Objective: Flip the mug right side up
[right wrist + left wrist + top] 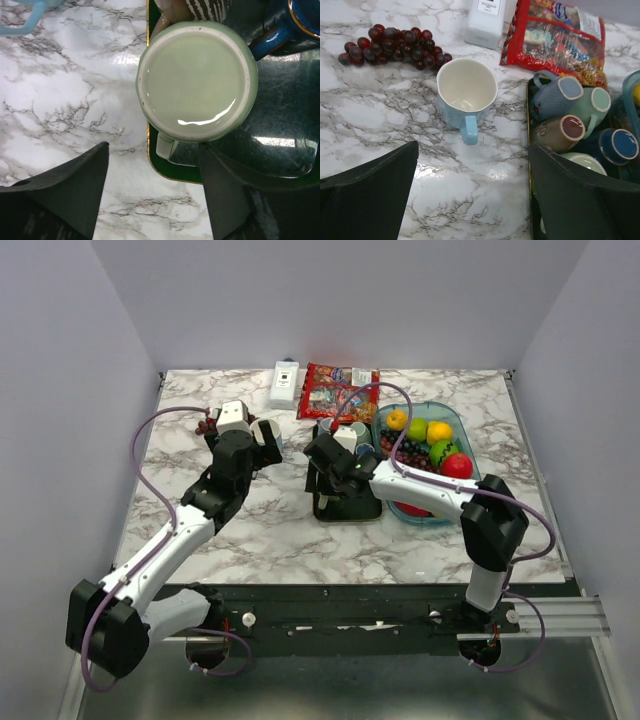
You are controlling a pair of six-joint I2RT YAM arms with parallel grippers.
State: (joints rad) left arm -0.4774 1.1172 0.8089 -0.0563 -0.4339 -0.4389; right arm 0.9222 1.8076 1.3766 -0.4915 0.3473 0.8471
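A light blue mug (466,95) stands upright on the marble table, mouth up and handle toward me; it also shows in the top view (268,432). My left gripper (474,167) hovers open just short of it, holding nothing. A pale green mug (197,80) sits upside down, base up, at the near left corner of a dark green tray (280,150). Above it my right gripper (153,150) is open, one finger over the marble and the other over the tray, with the mug's handle showing between them.
Several more mugs (570,107) stand upside down on the tray (345,508). Red grapes (390,45), a white box (485,20) and a red snack bag (555,35) lie behind the blue mug. A clear bin of fruit (425,455) stands right of the tray.
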